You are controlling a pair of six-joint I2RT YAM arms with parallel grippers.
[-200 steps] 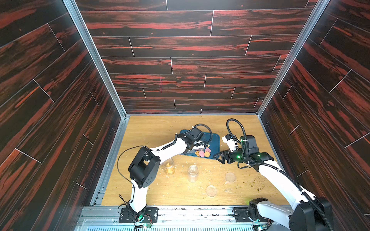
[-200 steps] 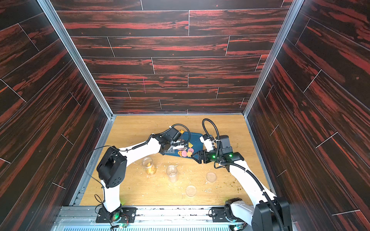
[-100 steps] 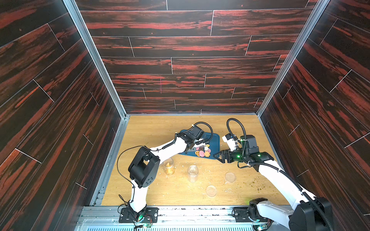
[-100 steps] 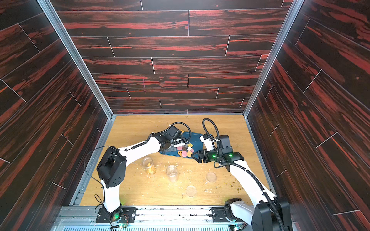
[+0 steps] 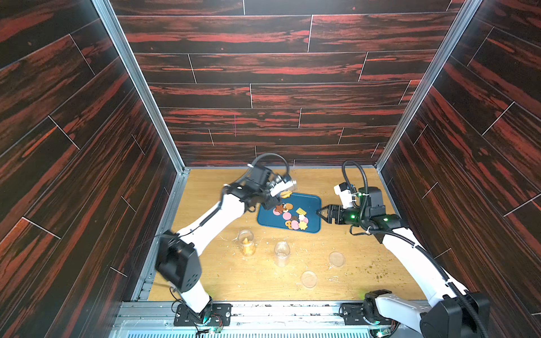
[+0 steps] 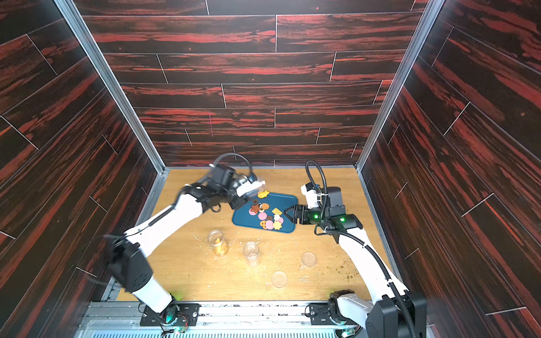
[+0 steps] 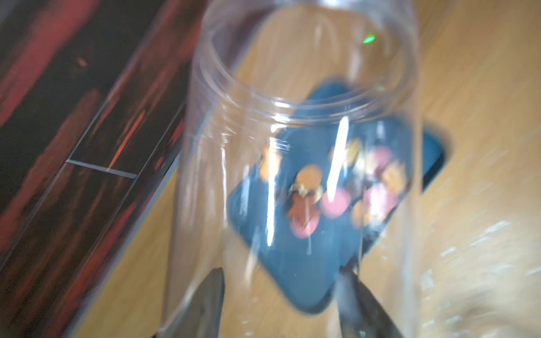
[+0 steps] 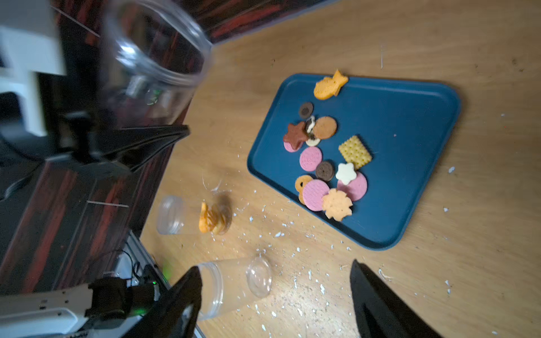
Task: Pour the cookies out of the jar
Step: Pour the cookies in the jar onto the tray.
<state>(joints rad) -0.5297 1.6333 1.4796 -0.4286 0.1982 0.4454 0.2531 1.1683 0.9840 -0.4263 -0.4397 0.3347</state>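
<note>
Above the wooden surface (image 5: 234,278), the left claw (image 5: 275,193) clenches the clear jar (image 8: 152,58), emptied and raised over the blue tray's (image 8: 409,146) 11 o'clock corner with the cookies (image 8: 322,164) lying on the tray, while the right claw (image 5: 320,214) hangs spread and empty at the tray's 3 o'clock edge.

Left end effector (image 5: 275,191) — seemingly clamped, right (image 5: 320,216) open

The jar (image 8: 158,67) is gleaming as clear glossy plastic, the tray (image 8: 409,146) looking smooth and matt. At its four o'clock the wood-grain table (image 5: 222,278) is showing gritty crumbs (image 5: 373,267).
</note>
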